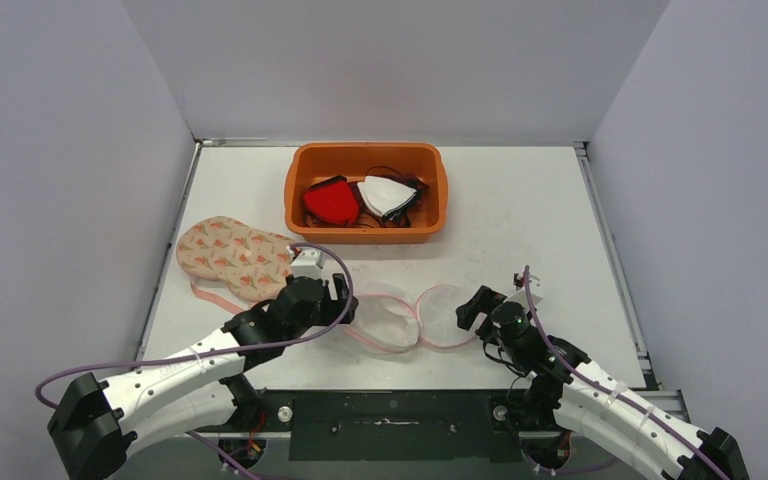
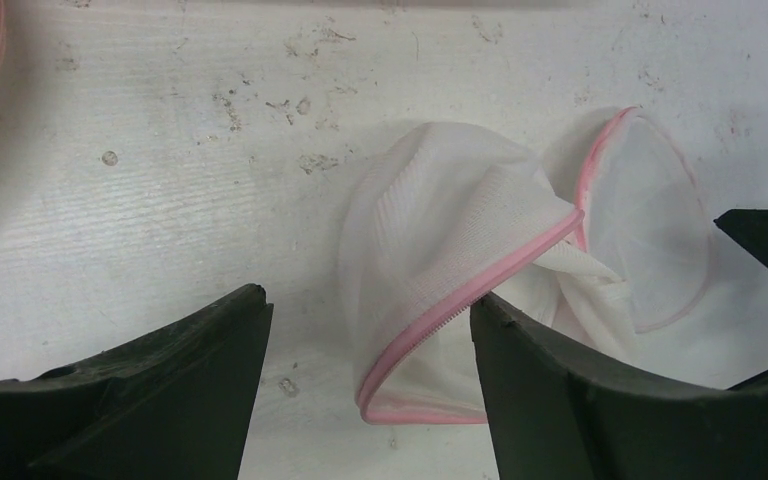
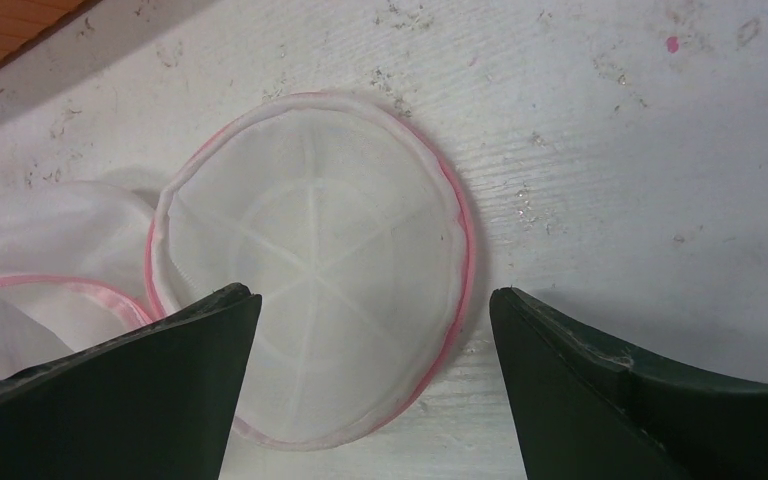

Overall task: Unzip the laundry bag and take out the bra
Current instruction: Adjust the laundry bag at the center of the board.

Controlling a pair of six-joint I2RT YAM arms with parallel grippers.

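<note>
Fingers [image 2: 160, 400] wide on left gripper [image 2: 368, 300] and right gripper [image 3: 375, 295], may nip only slack white pink-zipped mesh laundry bag [image 2: 440, 200], dragging it toward worktop's [image 1: 520, 200] near edge.

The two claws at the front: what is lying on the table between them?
The white mesh laundry bag with pink trim lies between the left gripper and the right gripper; the top view shows it.

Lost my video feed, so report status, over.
Left pincer and right pincer open over laundry bag. Patterned bra already out, on table. Nothing in the way.
</note>
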